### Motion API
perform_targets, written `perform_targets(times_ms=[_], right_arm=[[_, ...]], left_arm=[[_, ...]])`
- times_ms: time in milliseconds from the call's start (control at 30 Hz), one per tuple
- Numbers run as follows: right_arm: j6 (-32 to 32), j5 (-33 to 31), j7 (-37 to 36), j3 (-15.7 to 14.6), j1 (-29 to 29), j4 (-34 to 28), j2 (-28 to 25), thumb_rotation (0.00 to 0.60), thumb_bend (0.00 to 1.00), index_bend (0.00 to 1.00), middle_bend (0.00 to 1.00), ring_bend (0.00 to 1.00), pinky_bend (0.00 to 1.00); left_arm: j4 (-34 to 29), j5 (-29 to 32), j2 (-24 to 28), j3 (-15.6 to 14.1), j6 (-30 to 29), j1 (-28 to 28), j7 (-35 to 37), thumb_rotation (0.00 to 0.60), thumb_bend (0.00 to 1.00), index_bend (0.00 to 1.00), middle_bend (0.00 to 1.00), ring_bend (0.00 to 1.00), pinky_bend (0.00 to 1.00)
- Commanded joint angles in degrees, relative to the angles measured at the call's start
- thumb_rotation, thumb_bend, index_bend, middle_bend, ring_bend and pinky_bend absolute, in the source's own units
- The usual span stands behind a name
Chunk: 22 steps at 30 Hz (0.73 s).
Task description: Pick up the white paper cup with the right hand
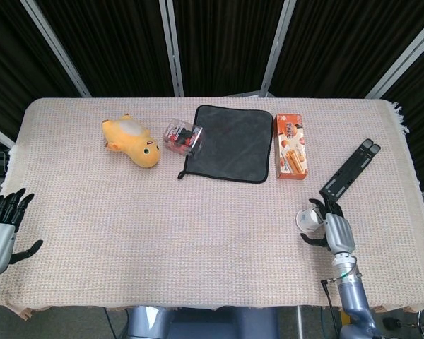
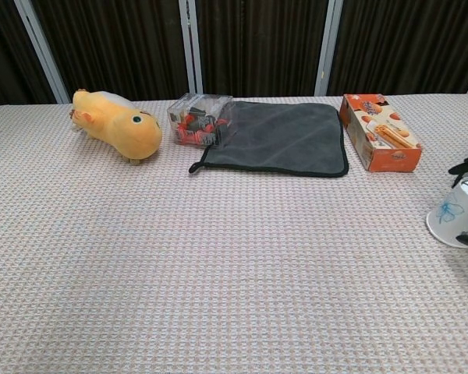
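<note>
Even, bright light over my table, dark curtains behind.

From my head view the woven cloth (image 1: 198, 212) is lit flat and soft, with only faint shadows under objects and no glare. Both views are sharp; my chest view bends slightly at the edges.

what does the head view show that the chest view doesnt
Only the head view shows the open left robot hand at the table's near left edge, the flat black folding stand, and most of the right robot hand open around the white paper cup.

Only the chest view shows the cup's blue print.

Both share the yellow plush toy, clear plastic box of red items, dark grey square cloth, orange snack carton and the cup.
</note>
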<state>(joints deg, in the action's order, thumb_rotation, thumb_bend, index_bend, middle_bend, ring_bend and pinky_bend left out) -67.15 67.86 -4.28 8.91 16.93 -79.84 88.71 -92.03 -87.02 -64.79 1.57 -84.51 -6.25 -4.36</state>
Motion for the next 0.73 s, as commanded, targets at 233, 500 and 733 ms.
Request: perform_targets(times_ms=[233,500,733], right_arm=[[-3.02,3.21,3.91,-2.18,-1.92,-1.93,-4.42,0.6,0.11,0.0,0.0,0.0,0.0],[-14.86,11.13,8.15,-4.0,-6.16,-2.65,-10.01,0.6,0.04,0.0,0.0,0.0,0.0],[-18.14,12.73,8.9,-5.37,-9.08,-2.81,-14.07,0.6,0.0,0.0,0.0,0.0,0.0]], left_arm=[[0.18,0.12,0.27,0.07,0.06,-0.01,0.33,0.6,0.15,0.0,0.0,0.0,0.0],[0.81,1.36,0.93,0.06,0.15,0.6,1.67,0.6,0.15,0.0,0.0,0.0,0.0],[1.12,1.77,0.53,-0.41,0.9,0.76,0.94,0.6,0.15,0.0,0.0,0.0,0.0]])
